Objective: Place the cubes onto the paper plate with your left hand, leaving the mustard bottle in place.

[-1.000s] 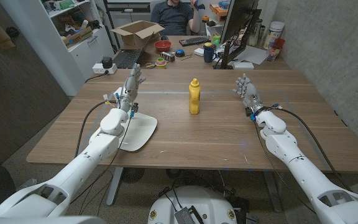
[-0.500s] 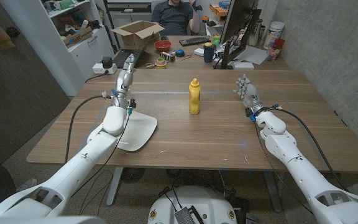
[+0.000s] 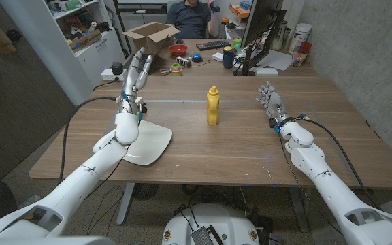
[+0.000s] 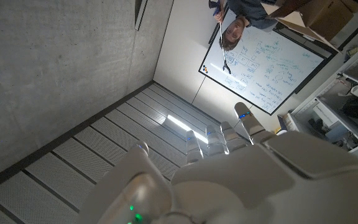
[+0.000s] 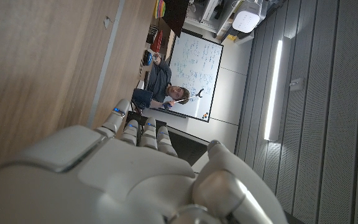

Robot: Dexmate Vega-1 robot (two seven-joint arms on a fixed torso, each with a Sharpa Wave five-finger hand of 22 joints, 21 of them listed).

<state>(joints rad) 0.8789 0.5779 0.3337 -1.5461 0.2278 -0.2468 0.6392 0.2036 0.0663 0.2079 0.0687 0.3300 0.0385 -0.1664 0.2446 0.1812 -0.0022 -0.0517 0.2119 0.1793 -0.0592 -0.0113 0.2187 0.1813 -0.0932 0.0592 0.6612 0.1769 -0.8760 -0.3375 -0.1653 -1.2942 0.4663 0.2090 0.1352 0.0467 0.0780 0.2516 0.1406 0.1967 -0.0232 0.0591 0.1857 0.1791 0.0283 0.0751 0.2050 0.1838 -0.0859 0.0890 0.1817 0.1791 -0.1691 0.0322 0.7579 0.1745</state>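
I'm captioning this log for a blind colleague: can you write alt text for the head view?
The robot's left hand is raised with fingers apart and holding nothing, beyond a white paper plate on a wooden table. A yellow mustard bottle stands upright mid-table, and the right hand is open at the right. No cubes are visible.

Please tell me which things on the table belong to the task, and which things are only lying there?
For the task:
- paper plate
- mustard bottle, which must stay in place
- left hand, raised, holding nothing
No cubes can be seen on the table.

Only lying about:
- cardboard box
- red bowl
- stacking cups
- keyboard
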